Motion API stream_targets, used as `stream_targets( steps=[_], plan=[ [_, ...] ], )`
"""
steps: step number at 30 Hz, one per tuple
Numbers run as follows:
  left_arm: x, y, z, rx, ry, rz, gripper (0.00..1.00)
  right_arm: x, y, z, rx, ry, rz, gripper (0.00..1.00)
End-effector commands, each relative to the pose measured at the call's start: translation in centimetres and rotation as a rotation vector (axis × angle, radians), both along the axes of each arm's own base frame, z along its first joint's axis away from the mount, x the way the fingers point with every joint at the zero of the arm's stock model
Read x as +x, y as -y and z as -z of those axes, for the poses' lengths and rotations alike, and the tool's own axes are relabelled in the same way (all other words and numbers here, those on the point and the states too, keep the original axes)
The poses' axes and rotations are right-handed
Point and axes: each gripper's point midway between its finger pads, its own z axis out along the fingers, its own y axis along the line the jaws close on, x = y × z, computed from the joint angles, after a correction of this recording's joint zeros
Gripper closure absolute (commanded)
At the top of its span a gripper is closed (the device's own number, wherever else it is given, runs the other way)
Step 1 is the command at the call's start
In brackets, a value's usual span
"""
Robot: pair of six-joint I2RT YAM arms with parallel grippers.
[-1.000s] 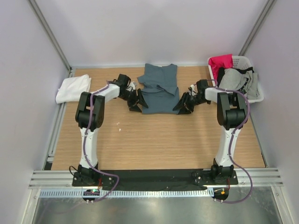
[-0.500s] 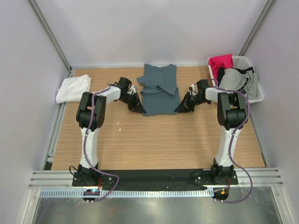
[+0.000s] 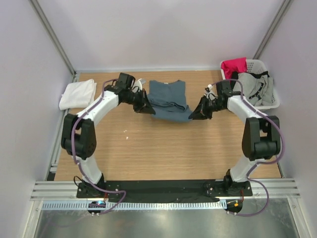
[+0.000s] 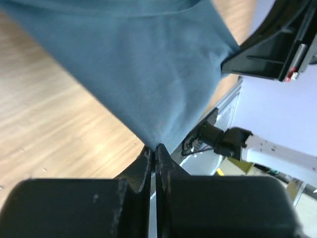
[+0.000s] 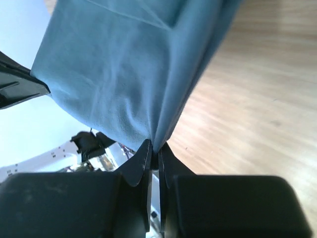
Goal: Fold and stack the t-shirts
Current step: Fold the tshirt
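Light/img quality: bright, even, no harsh hotspots.
Top cam: diffuse overhead light, only a soft short shadow under the blue t-shirt on the table. Mild sheen on the metal strip at btm. Sharp overall, wall posts lean w/ wide-angle distortion. Wrist cams: cloth well lit, fairly sharp; wood grain soft/blurred. Left gripper and right gripper bodies near-black, little detail. Bg past the cloth washed pale.

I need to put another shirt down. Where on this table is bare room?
The near half of the table is bare wood, between the left arm and the right arm, on the near side of the blue shirt. The far edge is crowded: white shirt at left, basket at right.
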Motion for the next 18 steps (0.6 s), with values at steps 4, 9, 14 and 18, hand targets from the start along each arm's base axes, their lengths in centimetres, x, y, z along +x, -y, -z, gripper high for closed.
stream_targets(
  steps=[4,9,14,18],
  plan=[
    [-4.7,0.3,-3.3,-0.008,0.066,0.107,1.00,-3.7,-0.6,-6.1,0.026,0.091,-0.115,0.96],
    [-6.5,0.2,-2.3,0.027,0.057,0.126,1.00,-4.1,-0.5,-5.2,0.019,0.081,-0.130,0.96],
    [-7.6,-0.2,-0.1,0.042,-0.017,0.123,1.00,-3.5,-1.1,-3.0,0.026,0.038,-0.103,0.97],
    [-4.9,-0.4,-1.5,0.034,0.042,0.088,1.00,-0.5,-1.9,-4.4,0.035,0.099,-0.121,0.97]
  ],
)
